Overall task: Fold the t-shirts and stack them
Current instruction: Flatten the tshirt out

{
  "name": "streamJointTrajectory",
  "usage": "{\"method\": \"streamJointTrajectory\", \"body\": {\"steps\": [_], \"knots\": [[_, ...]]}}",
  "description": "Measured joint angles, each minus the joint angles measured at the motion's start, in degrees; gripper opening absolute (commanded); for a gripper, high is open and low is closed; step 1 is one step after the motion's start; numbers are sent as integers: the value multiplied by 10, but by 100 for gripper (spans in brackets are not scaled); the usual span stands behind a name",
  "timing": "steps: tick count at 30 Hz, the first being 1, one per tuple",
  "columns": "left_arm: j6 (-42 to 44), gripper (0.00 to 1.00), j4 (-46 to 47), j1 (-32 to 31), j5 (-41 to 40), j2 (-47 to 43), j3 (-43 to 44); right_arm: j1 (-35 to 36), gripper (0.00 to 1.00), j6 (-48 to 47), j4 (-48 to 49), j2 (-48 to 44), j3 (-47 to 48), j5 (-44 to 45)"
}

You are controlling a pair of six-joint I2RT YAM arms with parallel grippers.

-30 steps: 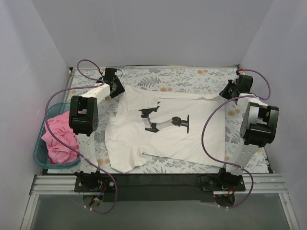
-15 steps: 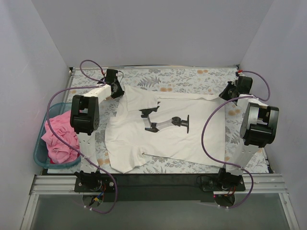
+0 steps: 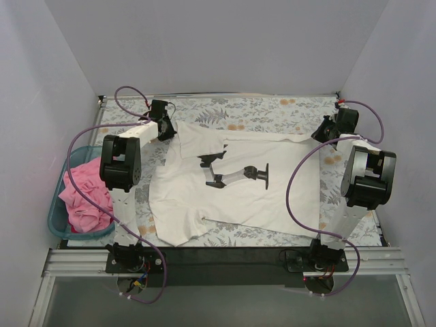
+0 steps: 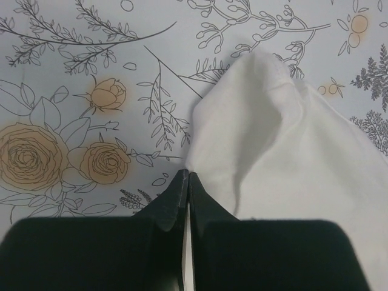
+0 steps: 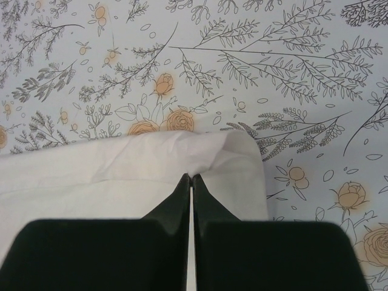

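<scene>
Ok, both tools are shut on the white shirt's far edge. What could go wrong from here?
1. The left tool seems to hold only the very edge of the shirt, so it may slip out when lifted.
2. The shirt's far left part is already folded over and it lies skewed, so a fold could come out uneven.
3. The right arm's cable loops over the shirt and might drag it.

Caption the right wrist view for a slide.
Right gripper pinching an edge of the white t-shirt near its corner, over the floral table cover.
</scene>
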Motion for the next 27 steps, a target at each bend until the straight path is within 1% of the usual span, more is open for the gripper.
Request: {"method": "streamJointTrajectory", "body": {"steps": [2,4,7,8,11,14,17,18,19,21,23,25,27], "knots": [[9,0,1,-1,-14,0,0,0,1,0,0,0,0,0],[26,0,-6,-7,-49,-4,0,0,1,0,0,-1,0,0],[69,0,-21,-25,-147,-16,0,0,1,0,0,-6,0,0],[85,10,-23,-34,-179,-22,0,0,1,0,0,-8,0,0],[127,20,-18,-66,-256,-47,-7,0,1,0,0,-14,0,0],[149,27,-9,-93,-303,-70,-16,0,1,1,0,-14,0,0],[178,46,25,-115,-333,-101,-56,0,1,0,0,-14,-4,2],[185,53,38,-121,-338,-112,-70,0,1,0,0,-14,-7,4],[190,57,47,-125,-341,-123,-82,0,1,1,0,-14,-9,5],[182,59,59,-129,-335,-137,-97,0,1,1,-1,-14,-9,5],[157,61,57,-119,-309,-139,-97,0,1,1,0,-14,-9,6],[124,63,46,-95,-269,-138,-98,0,1,1,-1,-14,-9,7],[88,63,41,-54,-212,-138,-102,0,1,1,0,-14,-9,6]]}}
